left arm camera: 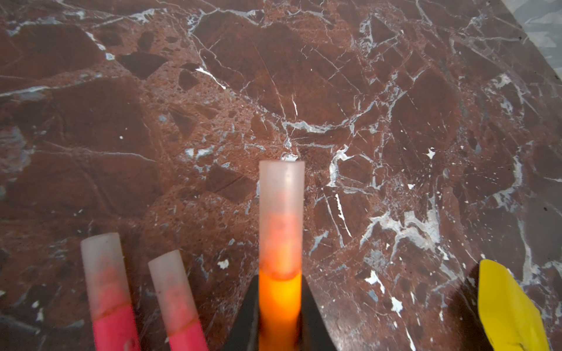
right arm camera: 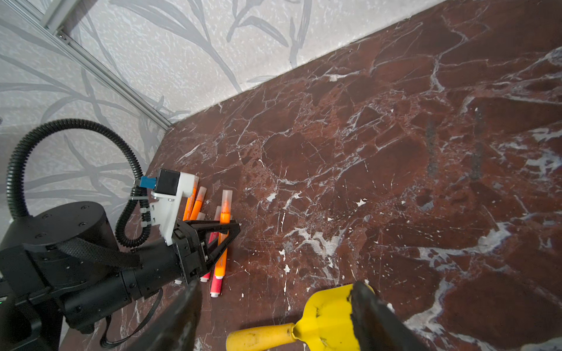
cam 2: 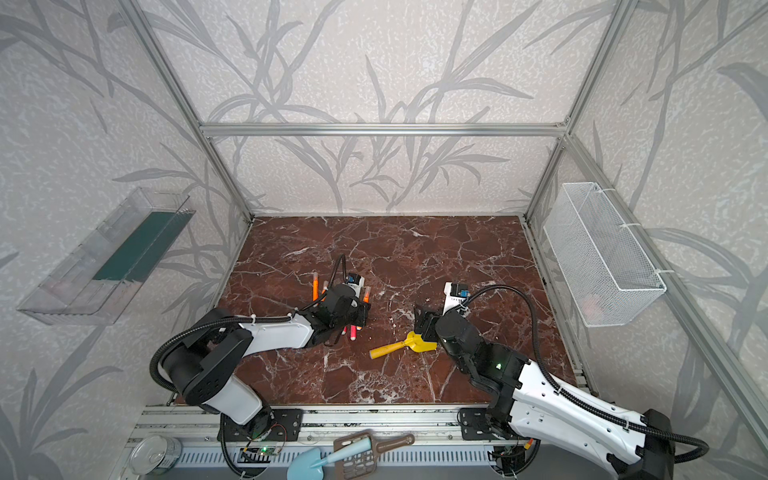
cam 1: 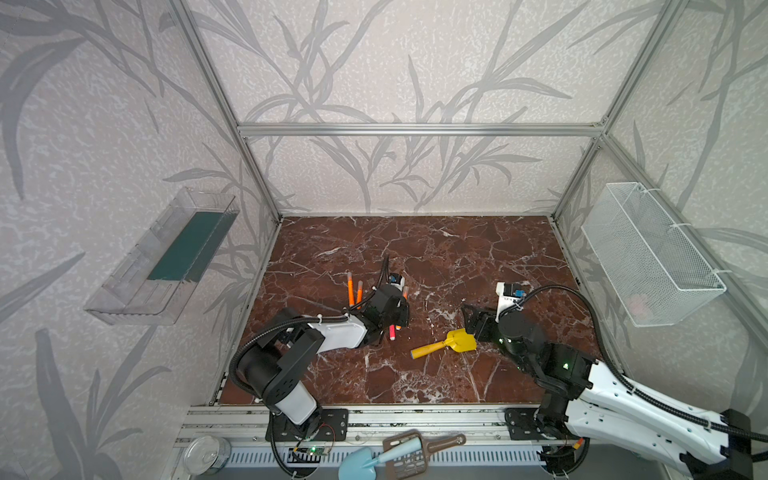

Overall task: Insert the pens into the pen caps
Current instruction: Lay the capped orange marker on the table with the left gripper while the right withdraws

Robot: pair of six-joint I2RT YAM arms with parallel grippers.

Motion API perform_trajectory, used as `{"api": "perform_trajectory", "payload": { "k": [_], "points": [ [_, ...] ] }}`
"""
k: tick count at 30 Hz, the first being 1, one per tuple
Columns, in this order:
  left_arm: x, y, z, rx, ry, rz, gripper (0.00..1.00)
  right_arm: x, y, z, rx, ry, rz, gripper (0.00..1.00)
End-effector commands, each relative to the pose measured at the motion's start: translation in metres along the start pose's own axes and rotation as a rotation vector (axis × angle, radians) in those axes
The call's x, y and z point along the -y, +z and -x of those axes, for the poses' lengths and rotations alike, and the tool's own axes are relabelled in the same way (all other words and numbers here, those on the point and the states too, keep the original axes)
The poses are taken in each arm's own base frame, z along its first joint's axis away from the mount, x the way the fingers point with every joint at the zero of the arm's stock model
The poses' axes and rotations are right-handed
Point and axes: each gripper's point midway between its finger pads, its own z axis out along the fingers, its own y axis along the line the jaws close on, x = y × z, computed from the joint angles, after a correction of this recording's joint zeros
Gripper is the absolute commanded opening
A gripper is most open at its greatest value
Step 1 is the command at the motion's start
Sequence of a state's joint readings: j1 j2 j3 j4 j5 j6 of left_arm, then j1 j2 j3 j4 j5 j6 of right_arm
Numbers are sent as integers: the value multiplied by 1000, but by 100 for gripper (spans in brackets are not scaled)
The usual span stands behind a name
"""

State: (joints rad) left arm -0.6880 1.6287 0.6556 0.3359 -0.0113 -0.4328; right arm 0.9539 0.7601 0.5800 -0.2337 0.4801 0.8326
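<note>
My left gripper (left arm camera: 280, 284) is shut on an orange pen (left arm camera: 279, 307) low over the marble floor. A pale translucent pen cap (left arm camera: 281, 194) sits over that pen's far end. Beside it lie two pinkish-red pens (left arm camera: 114, 329), each with a cap (left arm camera: 103, 267) on its end. In both top views the left gripper (cam 1: 395, 313) hovers over the pile, with two orange pens (cam 1: 352, 291) lying behind it and a red pen (cam 1: 392, 331) poking out in front. My right gripper (right arm camera: 277, 285) stands open with nothing between its fingers, over the yellow shovel. No loose caps show.
A yellow toy shovel (cam 1: 444, 345) lies mid-floor beneath the right gripper (cam 1: 471, 322). A clear bin (cam 1: 162, 257) hangs on the left wall and a white mesh basket (cam 1: 652, 253) on the right wall. A tin, a blue scoop (cam 1: 361, 465) and a brown slotted scoop lie beyond the front rail.
</note>
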Motion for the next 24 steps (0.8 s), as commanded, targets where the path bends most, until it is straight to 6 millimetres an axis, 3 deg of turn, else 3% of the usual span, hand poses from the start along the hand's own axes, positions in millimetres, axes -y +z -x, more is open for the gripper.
{"api": "perform_trajectory", "payload": {
  "k": [1, 9, 10, 15, 22, 24],
  "points": [
    [-3, 4, 7, 22, -10, 46, 0, 4, 0, -5, -27, -3, -5, 76],
    [-3, 9, 6, 15, -7, 61, 13, 9, -6, -1, -27, -33, -13, 83],
    [-3, 9, 7, 17, -7, 62, 14, 10, -7, 0, -26, -38, -19, 98],
    [-1, 8, 10, 23, -3, 56, 23, 21, -21, 12, -17, -50, -76, 99],
    [3, 10, 13, 17, 5, 45, 51, 24, -31, 23, -20, -100, -116, 99],
    [2, 10, 13, 19, 3, 47, 52, 24, -33, 23, -35, -108, -124, 99]
  ]
}}
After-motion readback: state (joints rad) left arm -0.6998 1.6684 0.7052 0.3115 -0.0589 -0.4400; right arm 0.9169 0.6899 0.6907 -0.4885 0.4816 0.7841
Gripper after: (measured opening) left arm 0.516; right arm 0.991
